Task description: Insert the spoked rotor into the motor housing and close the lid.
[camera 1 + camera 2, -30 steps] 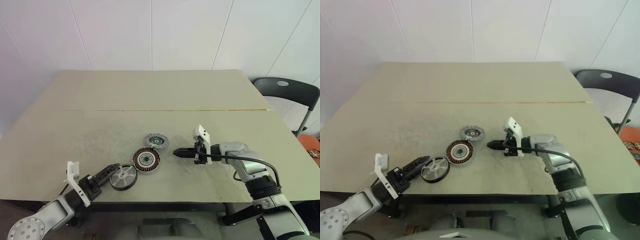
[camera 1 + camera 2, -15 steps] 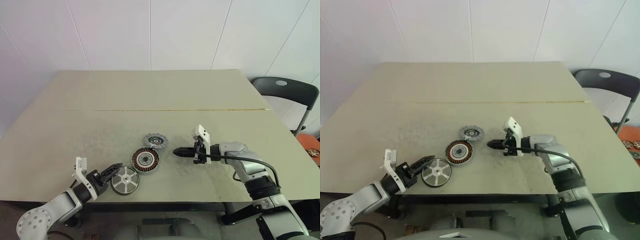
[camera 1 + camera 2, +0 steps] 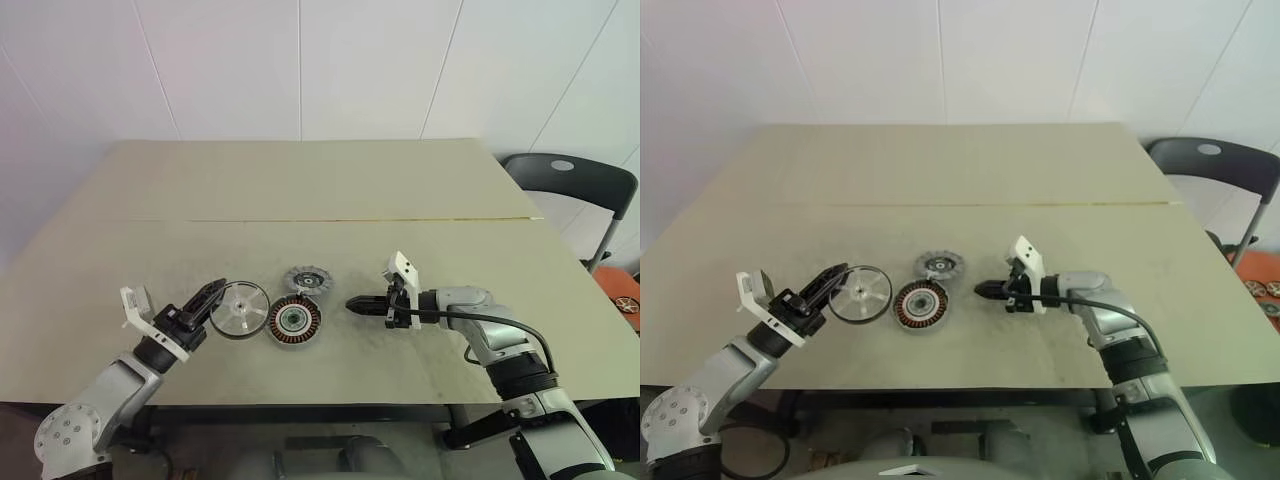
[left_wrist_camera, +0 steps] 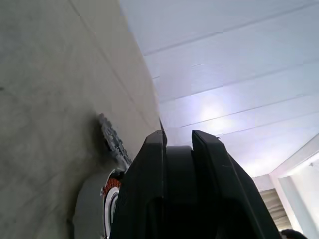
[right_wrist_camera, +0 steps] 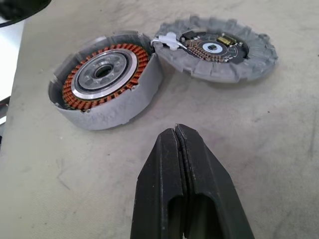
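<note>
My left gripper [image 3: 212, 297] is shut on the rim of the spoked rotor [image 3: 238, 308], a black ring with silver spokes, and holds it tilted just above the table, left of the motor housing [image 3: 293, 320]. Copper windings ring the housing's silvery centre [image 5: 104, 79]. The grey ribbed lid [image 3: 309, 280] lies flat just behind the housing, touching it [image 5: 217, 50]. To the right of the housing, a short gap away, my right gripper [image 3: 352, 305] is shut and empty, pointing at it. In the left wrist view the black fingers [image 4: 149, 199] pinch the rotor's dark rim.
The beige table [image 3: 320, 200] has a seam across its middle and open surface behind and to both sides of the parts. A dark chair [image 3: 570, 185] stands off the table's right edge.
My left gripper closed on the rotor, which lay near the table's front edge, then lifted it and carried it back and up beside the housing. The right arm stayed still.
</note>
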